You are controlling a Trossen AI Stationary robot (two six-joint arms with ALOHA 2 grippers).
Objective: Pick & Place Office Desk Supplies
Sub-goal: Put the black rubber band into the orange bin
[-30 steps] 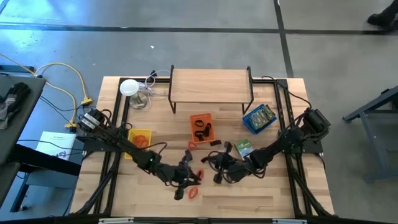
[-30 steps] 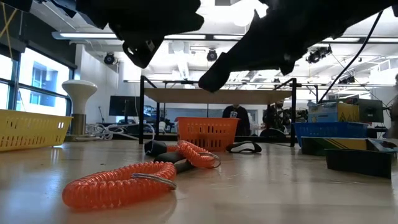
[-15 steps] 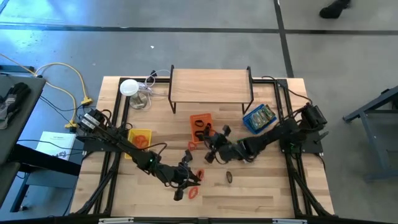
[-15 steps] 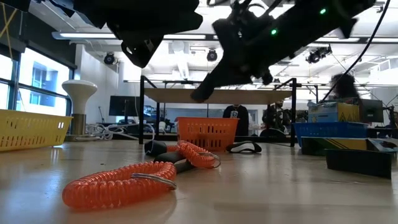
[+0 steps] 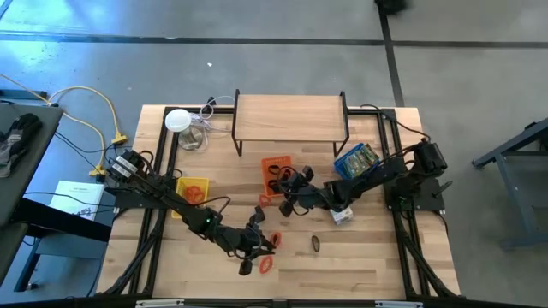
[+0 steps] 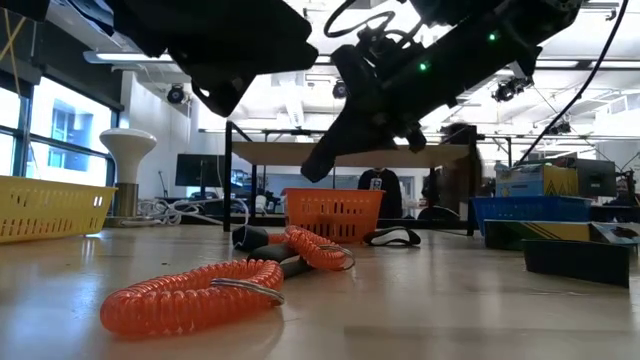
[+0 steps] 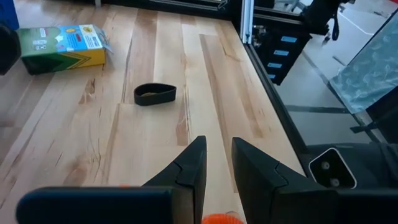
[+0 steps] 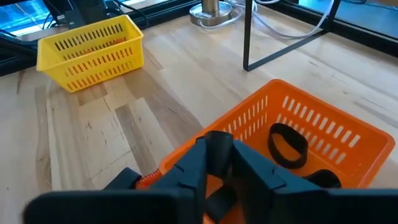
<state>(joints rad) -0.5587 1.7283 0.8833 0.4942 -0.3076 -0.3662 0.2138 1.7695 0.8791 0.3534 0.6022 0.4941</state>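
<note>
Small black item betw. right gripper [image 8: 214, 163] fingers: mostly hidden, can't ID. Red-orange coiled loop [image 7: 222, 219] under left gripper [image 7: 216, 163]: cut off by edge. Blue plastic tray [image 5: 356, 162] contents by orange plastic basket [image 5: 276, 174]: too small.

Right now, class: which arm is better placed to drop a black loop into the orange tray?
The right: its tool holds a black loop at the orange tray; the left tool hangs near the front edge.

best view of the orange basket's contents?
Right wrist view: it looks down into the orange basket, showing a black band. High view shows it small; low view only its side wall; left wrist misses it.
</note>
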